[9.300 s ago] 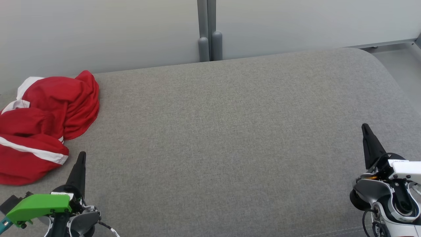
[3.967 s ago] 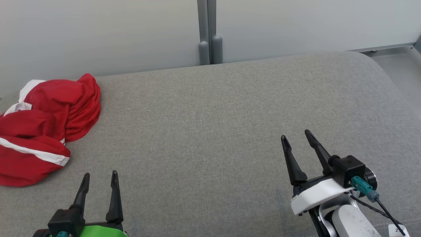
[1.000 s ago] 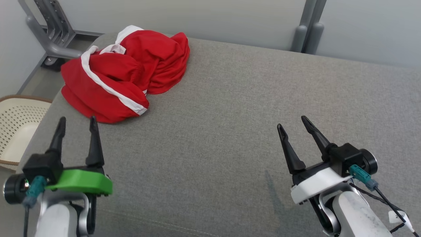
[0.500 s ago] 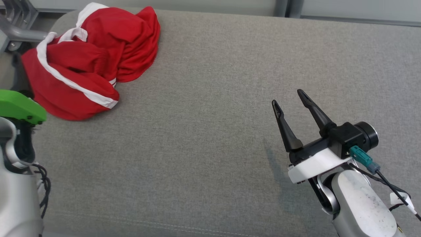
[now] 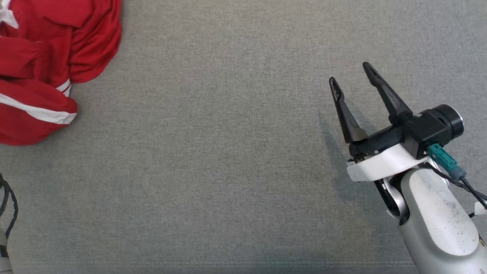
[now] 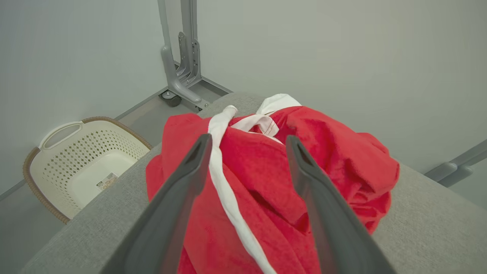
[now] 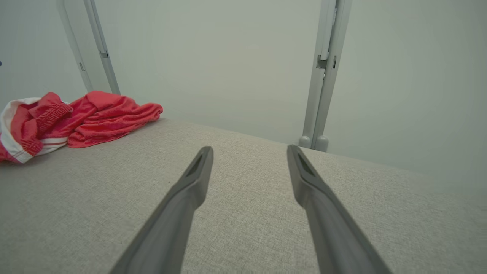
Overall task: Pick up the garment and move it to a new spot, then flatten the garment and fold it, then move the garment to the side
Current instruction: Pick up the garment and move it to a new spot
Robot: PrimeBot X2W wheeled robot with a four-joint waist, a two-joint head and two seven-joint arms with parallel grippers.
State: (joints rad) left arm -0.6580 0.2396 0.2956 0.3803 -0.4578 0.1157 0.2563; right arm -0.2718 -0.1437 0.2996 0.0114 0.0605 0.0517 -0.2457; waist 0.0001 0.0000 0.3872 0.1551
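Both spread wide: left gripper (image 6: pixel 249 139), right gripper (image 5: pixel 349 72); garment (image 5: pixel 38 45) cropped at head-view left edge.

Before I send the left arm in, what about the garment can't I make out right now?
- Head view: the garment is cut off by the left and top edges.
- Left wrist view: the open fingers of the left gripper cover its near part; whether they touch cloth cannot be told.
- Right wrist view: the left edge crops it.

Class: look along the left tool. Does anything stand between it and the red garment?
Nothing visible does. The open left tool points straight at the garment; the basket sits off to one side.
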